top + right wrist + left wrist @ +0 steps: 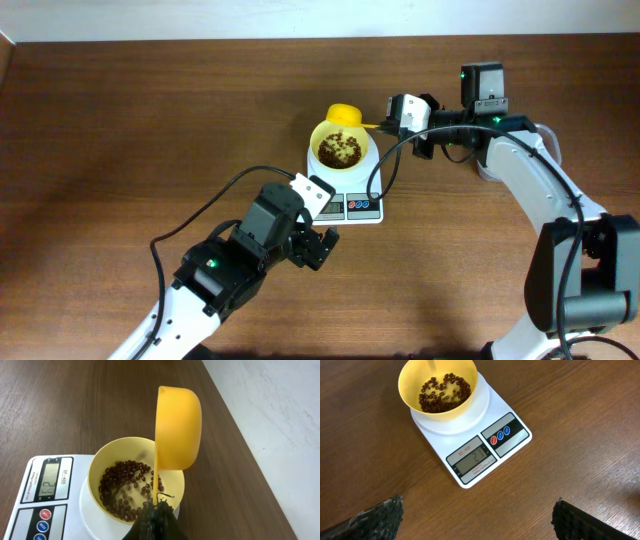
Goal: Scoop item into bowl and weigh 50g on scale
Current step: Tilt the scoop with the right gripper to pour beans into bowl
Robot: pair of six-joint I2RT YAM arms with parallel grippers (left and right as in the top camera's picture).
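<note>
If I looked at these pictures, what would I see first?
The bright yellow scoop jumps out first: the right gripper holds it by its handle, tipped on its side above the bowl. Next you would spot the little dark red-brown beans lying in that pale-yellow bowl, which sits on the white scale in the middle of the brown table.

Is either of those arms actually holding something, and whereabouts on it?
The right arm's fingers pinch the deep-yellow plastic scoop by the end of its handle. The left arm's fingers are spread apart, holding nothing.
</note>
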